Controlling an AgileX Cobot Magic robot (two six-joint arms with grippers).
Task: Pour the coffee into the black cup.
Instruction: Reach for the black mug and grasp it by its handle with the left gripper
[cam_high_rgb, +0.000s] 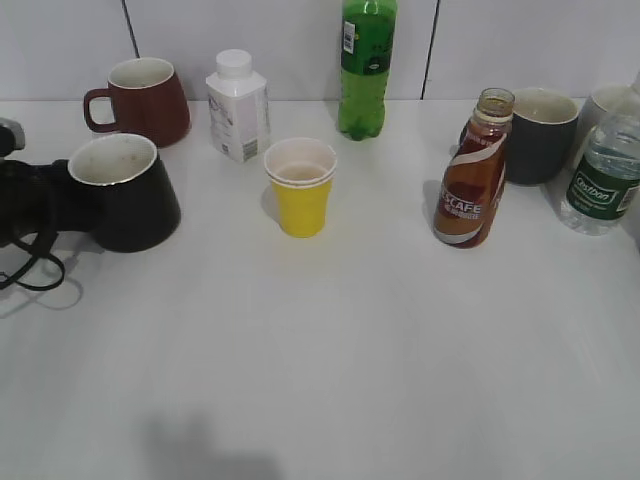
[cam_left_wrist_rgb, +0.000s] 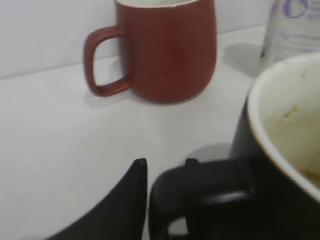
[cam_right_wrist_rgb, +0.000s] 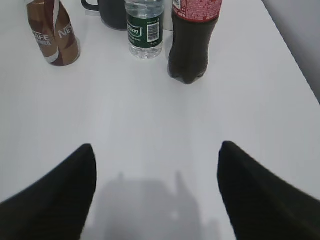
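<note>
coffee, the dark brown liquid in the curvy brown plastic bottle (cam_high_rgb: 472, 180) with the red, white and brown label, stands upright and uncapped right of centre on the white table (cam_high_rgb: 330, 350), just in front of a matte dark grey mug (cam_high_rgb: 540, 133) and near a clear water bottle with a green label (cam_high_rgb: 603, 180). nothing grips it. the glossy black mug with the pale speckled inside (cam_high_rgb: 122, 190) sits at the left edge, in front of a maroon mug (cam_high_rgb: 142, 100).

the left gripper (cam_left_wrist_rgb: 165, 172) is at that black mug's loop handle: one finger shows just outside the loop and the other tip peeks up behind it, so the jaws seem to straddle the handle, but whether they have clamped it i cannot tell. the right gripper (cam_right_wrist_rgb: 155, 190) hangs wide open over bare table, holding nothing, with the bottle well ahead to its left.

by my reading, the step in hand is securing the cup. next, the right arm would need to reach the bottle's waist, close on it and carry it over to the cup's mouth.
</note>
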